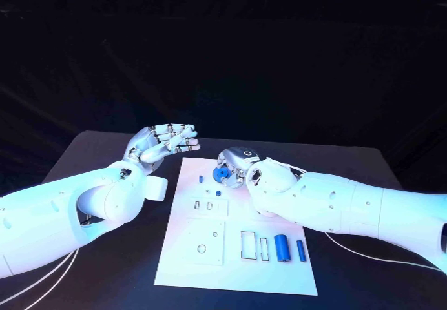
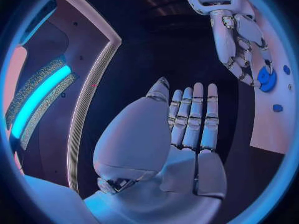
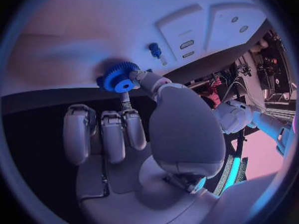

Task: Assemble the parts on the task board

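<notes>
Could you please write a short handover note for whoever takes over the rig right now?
Left hand: holds nothing, fingers apart, raised beside the board's far left corner.
Right hand: pinches the round blue toothed gear at the far end of the white task board.
A small blue peg stands on the board close to the gear.
Two blue cylinders lie at the near right of the board, not yet placed.
Whether the gear is seated cannot be told.
</notes>
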Tool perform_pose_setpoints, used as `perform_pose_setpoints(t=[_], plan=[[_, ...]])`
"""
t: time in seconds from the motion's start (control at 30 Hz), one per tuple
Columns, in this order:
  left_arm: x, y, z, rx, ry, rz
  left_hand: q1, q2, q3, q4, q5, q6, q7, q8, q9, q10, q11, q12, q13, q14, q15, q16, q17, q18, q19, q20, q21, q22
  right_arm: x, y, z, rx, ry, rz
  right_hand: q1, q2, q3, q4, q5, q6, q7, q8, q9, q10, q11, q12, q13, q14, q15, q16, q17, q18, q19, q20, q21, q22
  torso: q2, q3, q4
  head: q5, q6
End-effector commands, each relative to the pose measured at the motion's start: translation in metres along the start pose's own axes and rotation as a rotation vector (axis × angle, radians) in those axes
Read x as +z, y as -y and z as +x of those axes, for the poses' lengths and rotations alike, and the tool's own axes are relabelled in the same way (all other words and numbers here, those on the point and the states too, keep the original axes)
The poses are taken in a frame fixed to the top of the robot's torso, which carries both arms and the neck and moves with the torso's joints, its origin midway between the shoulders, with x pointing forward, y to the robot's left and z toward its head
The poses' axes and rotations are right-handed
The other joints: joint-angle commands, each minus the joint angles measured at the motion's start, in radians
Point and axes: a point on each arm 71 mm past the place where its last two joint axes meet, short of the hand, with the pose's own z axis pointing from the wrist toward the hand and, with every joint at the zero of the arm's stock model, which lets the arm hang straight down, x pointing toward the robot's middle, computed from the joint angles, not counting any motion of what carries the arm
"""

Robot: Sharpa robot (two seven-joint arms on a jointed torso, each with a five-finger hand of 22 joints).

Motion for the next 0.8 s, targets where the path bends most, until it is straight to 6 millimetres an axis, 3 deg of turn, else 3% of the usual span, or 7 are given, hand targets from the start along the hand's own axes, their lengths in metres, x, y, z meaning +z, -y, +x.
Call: perform_pose_setpoints(t=[0.03,0.2,0.43,0.8], plan=[[0.0007,0.001,0.0026,-0.013,-0.02,0.005,0.01,0.002,0.007,0.0,0.002,0.003,0.003,-0.006,0.001,0.01,0.0,-0.005,-0.001,-0.009,0.0,-0.006,0.001,0.015,-0.002,0.003,-0.007,-0.002,-0.001,0.0012,0.0067,-0.019,-0.027,0.009,-0.003,0.008,0.003,-0.002,0.004,0.021,-0.012,0.007,0.015,0.019,-0.002,0.006,0.13,0.094,-0.007,0.005,0.203,-0.012,0.004,0.0,0.001,0.075,-0.001,0.0005,-0.002,-0.001,0.0],[0.0007,0.0009,0.0028,-0.014,-0.02,0.004,0.01,0.002,0.007,0.0,0.002,0.003,0.003,-0.006,0.001,0.01,0.0,-0.005,-0.001,-0.009,0.0,-0.006,0.001,0.015,-0.002,0.003,-0.007,-0.002,0.0002,0.0011,0.0075,-0.018,-0.028,0.011,-0.012,0.004,0.002,0.0,0.004,0.015,-0.01,0.001,0.015,0.015,-0.001,0.002,0.124,0.093,-0.007,0.004,0.201,-0.011,0.002,0.0,-0.002,0.071,-0.001,0.001,-0.0024,0.001,-0.001],[0.0005,0.001,0.0027,-0.014,-0.02,0.003,0.01,0.002,0.007,0.0,0.002,0.003,0.003,-0.006,0.001,0.01,0.0,-0.005,-0.001,-0.009,0.0,-0.006,0.001,0.015,-0.002,0.003,-0.007,-0.002,0.0031,0.0046,0.0086,-0.014,-0.037,0.026,-0.032,-0.012,0.008,-0.002,0.004,-0.087,0.023,-0.082,-0.012,-0.005,0.028,-0.018,0.102,0.093,0.016,0.005,0.201,-0.009,-0.005,0.017,-0.012,0.063,-0.001,0.0015,-0.0026,-0.001,0.0],[0.0003,0.0009,0.0018,-0.013,-0.02,-0.001,0.01,0.002,0.007,0.0,0.002,0.003,0.003,-0.006,0.001,0.01,0.0,-0.005,-0.001,-0.009,0.0,-0.006,0.001,0.015,-0.002,0.003,-0.007,-0.002,0.0046,0.0084,0.0098,0.007,-0.053,0.039,-0.045,-0.017,-0.019,0.007,0.003,-0.105,0.03,-0.104,-0.02,-0.016,0.035,-0.028,0.09,0.093,0.024,0.005,0.201,-0.007,-0.008,0.026,-0.018,0.059,-0.001,0.0015,-0.0022,0.0,-0.002]])
